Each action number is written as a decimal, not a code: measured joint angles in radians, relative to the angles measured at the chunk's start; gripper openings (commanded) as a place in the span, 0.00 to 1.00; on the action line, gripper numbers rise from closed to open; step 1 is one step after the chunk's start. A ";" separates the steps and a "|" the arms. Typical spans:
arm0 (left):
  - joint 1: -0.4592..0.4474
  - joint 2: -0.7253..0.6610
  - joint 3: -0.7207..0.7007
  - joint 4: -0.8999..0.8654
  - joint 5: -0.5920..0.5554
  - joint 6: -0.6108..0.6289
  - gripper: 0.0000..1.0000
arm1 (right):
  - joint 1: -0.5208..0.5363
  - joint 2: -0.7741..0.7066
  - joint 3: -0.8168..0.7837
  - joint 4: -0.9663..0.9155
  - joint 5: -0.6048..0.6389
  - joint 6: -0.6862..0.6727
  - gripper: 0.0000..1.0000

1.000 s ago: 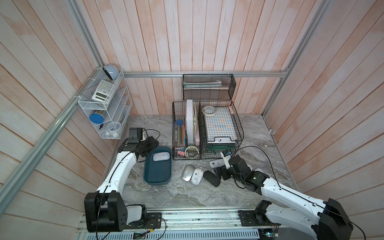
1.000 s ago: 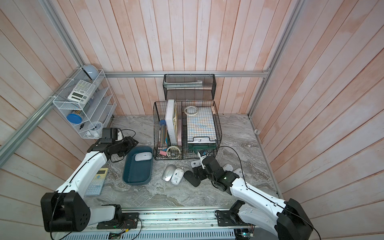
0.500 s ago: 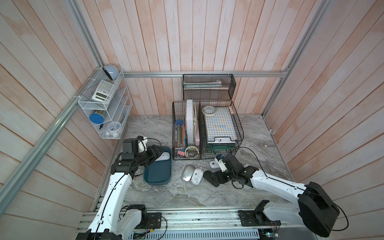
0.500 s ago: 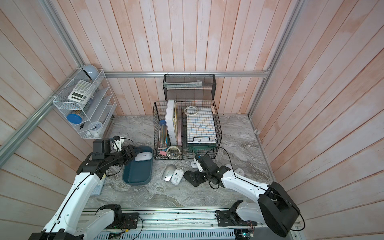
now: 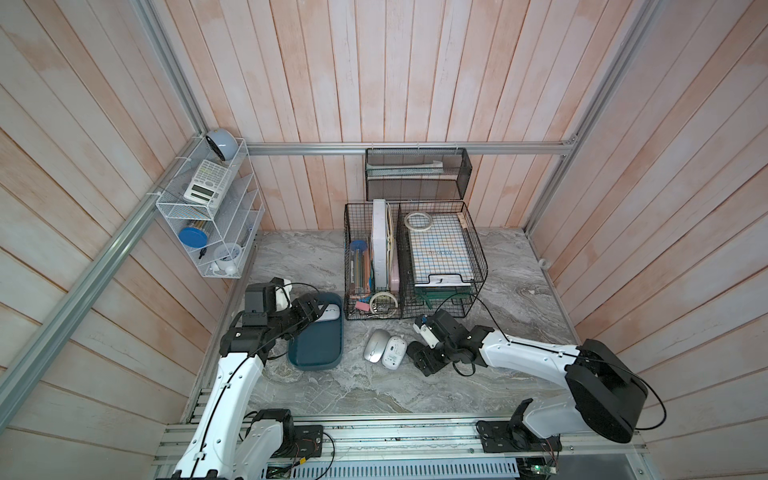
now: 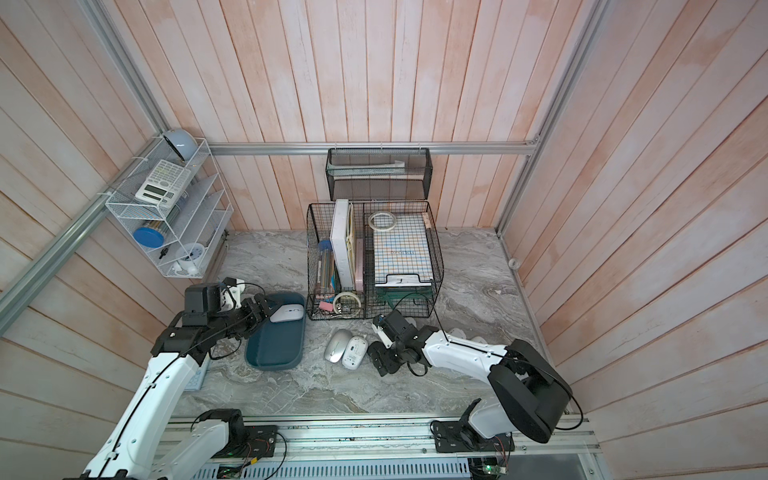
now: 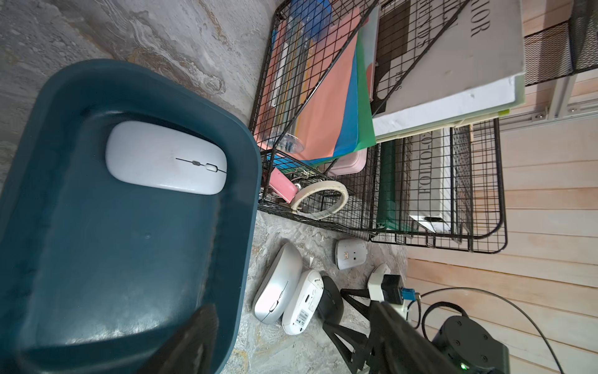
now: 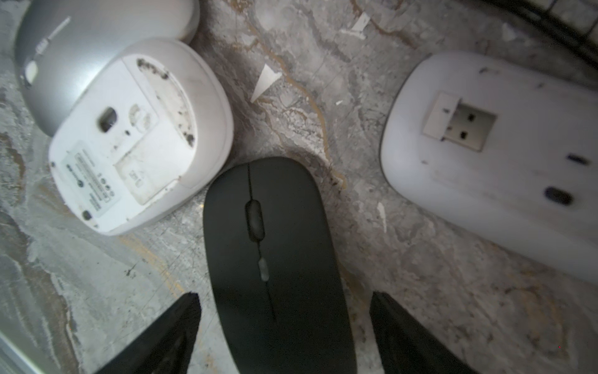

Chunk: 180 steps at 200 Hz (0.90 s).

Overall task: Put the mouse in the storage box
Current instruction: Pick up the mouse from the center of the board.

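The dark teal storage box (image 5: 316, 349) (image 6: 272, 345) (image 7: 113, 243) lies left of the wire baskets, and a white mouse (image 5: 328, 312) (image 6: 286, 313) (image 7: 165, 158) rests at its far end. My left gripper (image 5: 311, 311) (image 6: 259, 311) (image 7: 271, 323) hovers open at the box's far left rim, holding nothing. A silver mouse (image 5: 376, 345) (image 8: 81, 39), an upturned white mouse (image 5: 394, 352) (image 8: 136, 136) and a black mouse (image 7: 330, 301) (image 8: 271, 252) lie side by side on the table. My right gripper (image 5: 424, 357) (image 6: 384, 357) (image 8: 284, 298) straddles the black mouse, open, with a gap at each finger.
Another upturned white mouse (image 8: 485, 162) (image 7: 351, 254) with a USB dongle lies beside the black one. Black wire baskets (image 5: 415, 257) full of folders and tape stand just behind. A white wire rack (image 5: 208, 220) hangs on the left wall. A calculator (image 6: 195, 380) lies under my left arm.
My right gripper has moved left and down over the black mouse, its jaws narrowing. My left gripper has shifted toward the box and opened wider. The white mouse stayed in the box.
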 measured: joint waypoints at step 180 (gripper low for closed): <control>0.002 -0.034 0.000 0.006 0.129 -0.004 0.78 | 0.032 -0.049 0.123 -0.185 0.175 -0.014 0.61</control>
